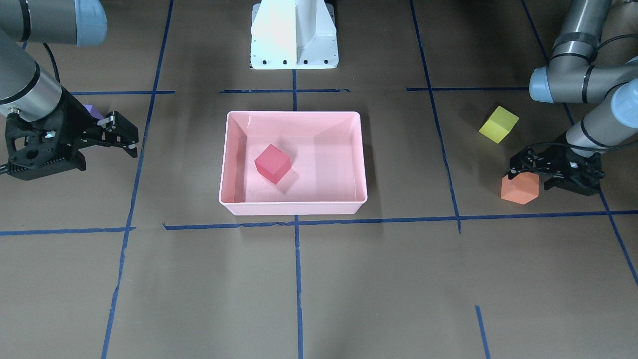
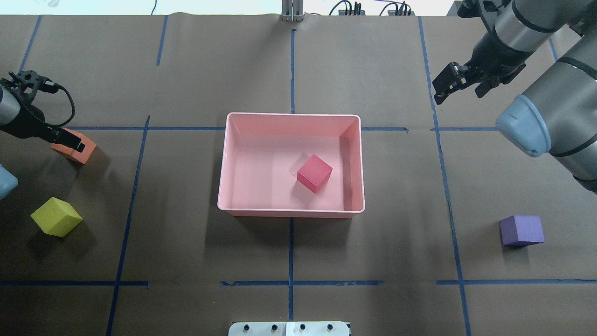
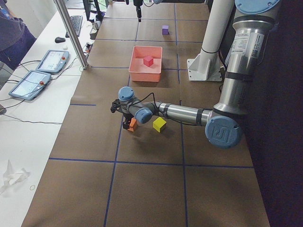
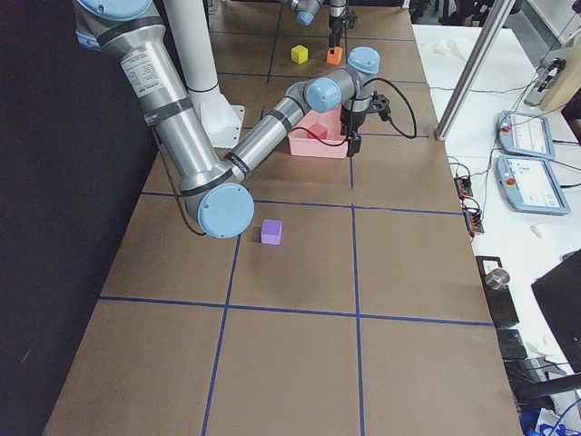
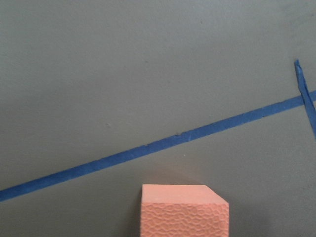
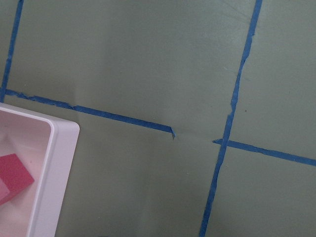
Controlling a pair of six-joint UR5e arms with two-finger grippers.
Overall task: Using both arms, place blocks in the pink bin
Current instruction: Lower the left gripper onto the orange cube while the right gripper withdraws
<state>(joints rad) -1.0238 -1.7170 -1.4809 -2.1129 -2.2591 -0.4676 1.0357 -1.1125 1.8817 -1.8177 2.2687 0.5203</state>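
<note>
The red-pink block lies inside the pink bin. My left gripper reaches down at the orange block, which rests on the table. Its jaws look open, above the table and off to one side of the block. The left wrist view shows the orange block at its bottom edge. My right gripper is open and empty, hanging beyond the bin's far right corner. The purple block sits near right, and the yellow-green block near left. The right wrist view shows the bin's corner.
Blue tape lines divide the brown table into squares. The white pedestal base stands behind the bin on the robot's side. The side views show operator tablets and a metal post on a white bench.
</note>
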